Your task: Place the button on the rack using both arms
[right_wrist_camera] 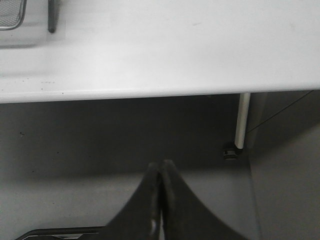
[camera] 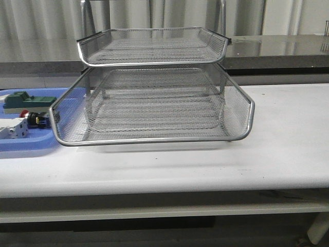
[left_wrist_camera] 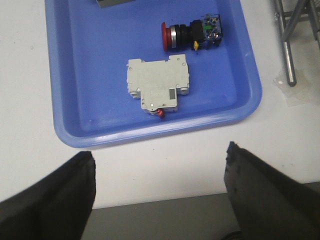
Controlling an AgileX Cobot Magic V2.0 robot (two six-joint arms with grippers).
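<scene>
At the far left of the front view, the blue tray (camera: 20,144) lies flat on the white table (camera: 288,139), cut off by the frame edge, and it carries a green block (camera: 23,99) toward its back, a white block (camera: 13,127) nearer the front, and the button (camera: 34,119) lying on its side between them, just left of the rack's lower tier. In my left wrist view the button (left_wrist_camera: 192,33) sits in the upper right part of the frame, its red head pointing toward the left of that picture, apart from the white block (left_wrist_camera: 157,81) that lies near the middle of the tray (left_wrist_camera: 90,60). My left gripper (left_wrist_camera: 160,192) hangs above the table's near edge, short of the tray, its fingers (left_wrist_camera: 60,192) spread wide with nothing between them. The rack (camera: 154,103) fills the centre of the front view, two mesh tiers plainly showing, both bare. To the right the tabletop runs on to the frame edge. My right gripper (right_wrist_camera: 161,200) is low in the right wrist view, its fingers (right_wrist_camera: 145,200) pressed together on nothing, in front of the table's edge and well above it; a corner of the rack (right_wrist_camera: 12,15) shows at that frame's upper left.
</scene>
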